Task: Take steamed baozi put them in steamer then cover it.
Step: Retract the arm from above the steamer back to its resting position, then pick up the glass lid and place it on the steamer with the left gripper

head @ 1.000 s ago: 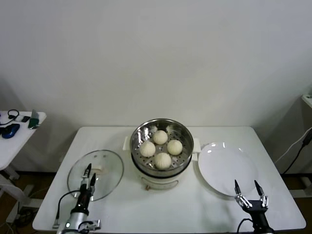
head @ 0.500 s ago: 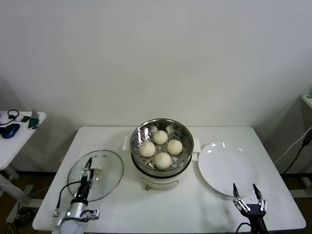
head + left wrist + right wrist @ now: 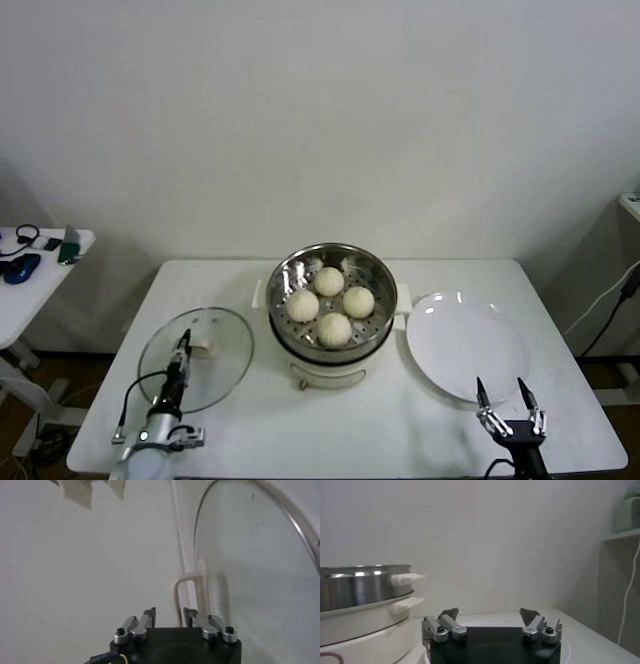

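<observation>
Four small round cream-white steamed baozi (image 3: 331,304) sit inside the round shiny stainless-steel steamer (image 3: 332,262) on its white electric base, mid white desk (image 3: 400,425). The round clear glass cover (image 3: 197,358) w/ metal rim lies flat on the desk, uncovered steamer just beside it; its cream rectangular handle (image 3: 205,350) stands up from the glass. Left gripper (image 3: 180,364) is over the cover's near part, fingers (image 3: 148,618) about half shut w/ a fair gap, gripping nothing; the handle (image 3: 190,597) sits just beyond the fingertips, and from the left wrist view it lines up w/ the gap, not yet between them; contact can't be told. The steamer is off to the inner side of those fingers, apart. Right gripper (image 3: 508,399) hangs low at the desk's near edge, fingers (image 3: 449,614) spread wide, empty. Flat round white plate (image 3: 466,345) lies just ahead of the right fingers, near but not touching as far as can be told; the steamer (image 3: 360,587) w/ its white side handles is further off to their inner side, well apart.
</observation>
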You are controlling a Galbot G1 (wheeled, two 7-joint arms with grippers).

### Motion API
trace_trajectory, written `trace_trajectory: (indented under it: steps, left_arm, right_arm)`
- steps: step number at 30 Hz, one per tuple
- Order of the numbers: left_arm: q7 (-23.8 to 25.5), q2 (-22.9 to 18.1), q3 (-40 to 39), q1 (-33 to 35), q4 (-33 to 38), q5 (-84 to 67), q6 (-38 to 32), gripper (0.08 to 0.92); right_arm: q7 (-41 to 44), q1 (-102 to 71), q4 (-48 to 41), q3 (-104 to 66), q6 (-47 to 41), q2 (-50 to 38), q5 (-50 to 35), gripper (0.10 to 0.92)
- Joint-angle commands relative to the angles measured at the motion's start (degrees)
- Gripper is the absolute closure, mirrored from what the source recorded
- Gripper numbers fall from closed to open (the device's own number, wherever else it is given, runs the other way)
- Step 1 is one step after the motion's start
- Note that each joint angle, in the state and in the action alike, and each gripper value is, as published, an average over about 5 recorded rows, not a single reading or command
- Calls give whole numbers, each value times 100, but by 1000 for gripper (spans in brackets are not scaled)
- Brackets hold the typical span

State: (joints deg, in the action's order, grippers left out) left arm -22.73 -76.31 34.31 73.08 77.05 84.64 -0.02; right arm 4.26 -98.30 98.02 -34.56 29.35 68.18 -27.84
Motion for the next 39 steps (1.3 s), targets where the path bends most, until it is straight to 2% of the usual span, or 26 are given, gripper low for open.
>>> trace_trajectory:
  steps: [1, 6, 10, 15, 20, 25, 31, 39]
  left_arm:
    - [41, -30, 14, -113, -155, -40, 16, 649]
    - [65, -64, 21, -56, -61, -70, 25, 794]
    - [315, -3, -33, 102, 503, -485, 145, 858]
    - [989, 303, -120, 388, 1835, -1331, 639, 858]
    - [1791, 843, -174, 587, 3236, -1812, 1478, 858]
    - [2442, 1318, -291, 669, 4256, -2169, 2468, 858]
    - [2759, 1551, -1039, 211, 4748, -2140, 3353, 858]
    - [3507, 1152, -2688, -729, 4782, -1085, 4014, 858]
  right_arm:
    - [16, -31, 22, 6, 39, 6, 32, 203]
    - [28, -66, 56, -4, 65, 12, 50, 203]
    - [27, -89, 119, -42, 68, 7, 67, 203]
    - [-74, -102, 169, -99, -7, 27, 222, 203]
    - [-242, -122, 201, -143, -195, 71, 522, 203]
    - [-358, -168, 294, -185, -336, 109, 750, 203]
    - [-407, -187, 341, -184, -404, 155, 917, 203]
    - [-402, -214, 412, -133, -456, 200, 1076, 203]
